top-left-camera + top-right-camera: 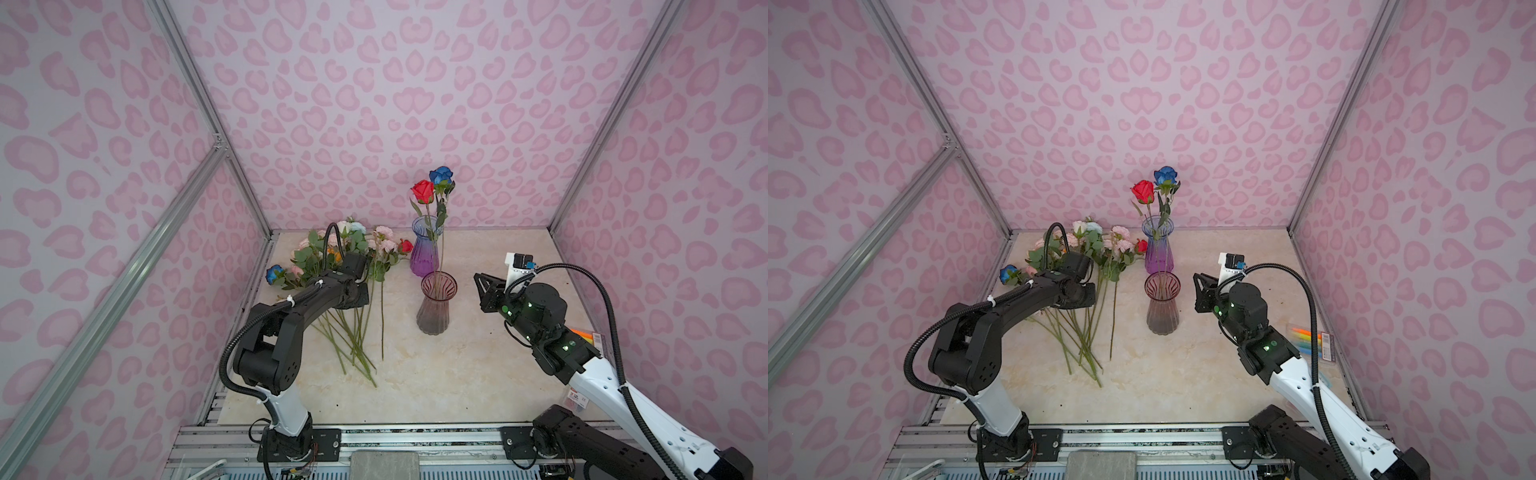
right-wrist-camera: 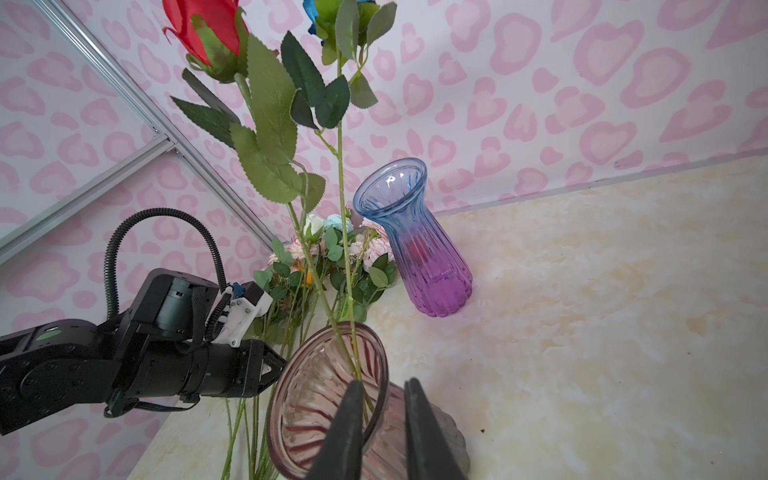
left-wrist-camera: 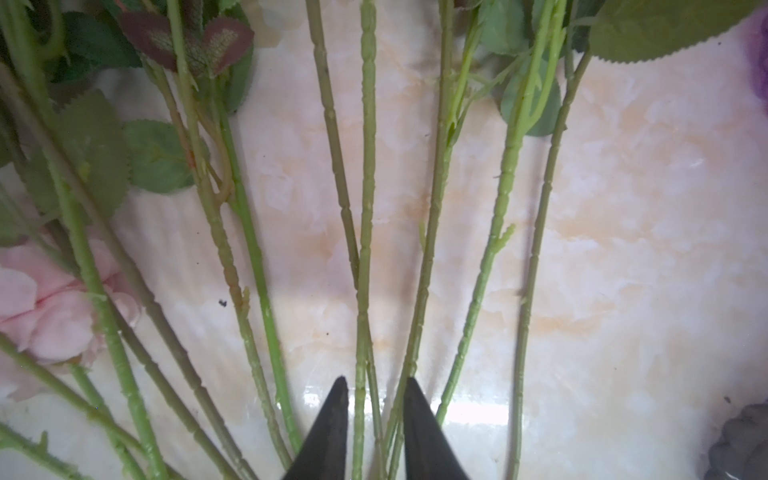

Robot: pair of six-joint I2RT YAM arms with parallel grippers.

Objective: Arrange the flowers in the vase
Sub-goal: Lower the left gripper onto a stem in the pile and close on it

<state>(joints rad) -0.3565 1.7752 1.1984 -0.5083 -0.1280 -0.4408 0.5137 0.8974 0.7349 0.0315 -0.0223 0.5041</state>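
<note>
The flowers [image 1: 353, 249] lie in a pile at the back left of the table, stems [image 3: 365, 208] fanned toward the front. My left gripper [image 3: 374, 380] hangs low over those stems, open a little, with a few stems between its fingers but none pinched. A red rose [image 1: 423, 191] and a blue rose [image 1: 441, 174] stand in the smoky pink vase [image 1: 436, 305] at mid-table. My right gripper [image 1: 478, 279] hovers just right of that vase's rim [image 2: 328, 395], narrowly open [image 2: 382, 380] and holding nothing.
An empty blue-to-purple vase [image 1: 424, 251] stands behind the pink one. A loose blue rose [image 1: 275, 274] lies at the pile's left edge. A pack of coloured markers [image 1: 1308, 336] sits by the right wall. Metal rails [image 1: 374, 436] run along the front.
</note>
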